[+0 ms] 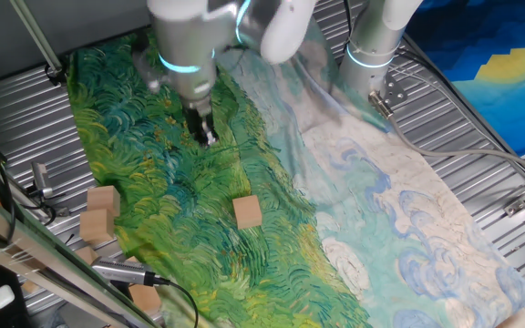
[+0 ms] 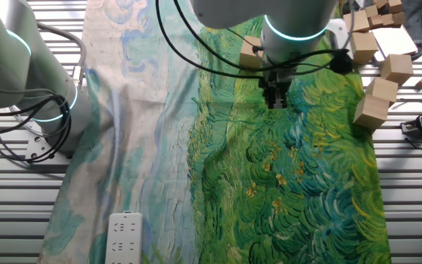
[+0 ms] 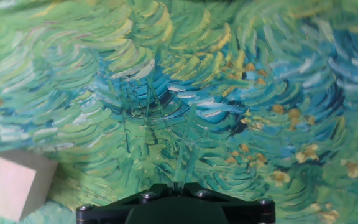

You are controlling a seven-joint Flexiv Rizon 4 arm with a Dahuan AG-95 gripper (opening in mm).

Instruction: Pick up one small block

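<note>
Gripper [image 1: 206, 137] closed (empty), above cloth [image 1: 180, 173]

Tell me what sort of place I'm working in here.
Probably a robotics lab bench: a ribbed metal table, a painting-print cloth as work surface, loose wooden cubes, and the robot arm's base alongside.

One fixed view shows many tan wooden cubes: one small block [image 1: 248, 211] on the painted cloth [image 1: 199, 196], a pile of look-alike cubes [image 1: 98, 221] at and beyond its edge; one power strip [image 2: 124, 237]; one robot arm [image 2: 20, 66]
</note>
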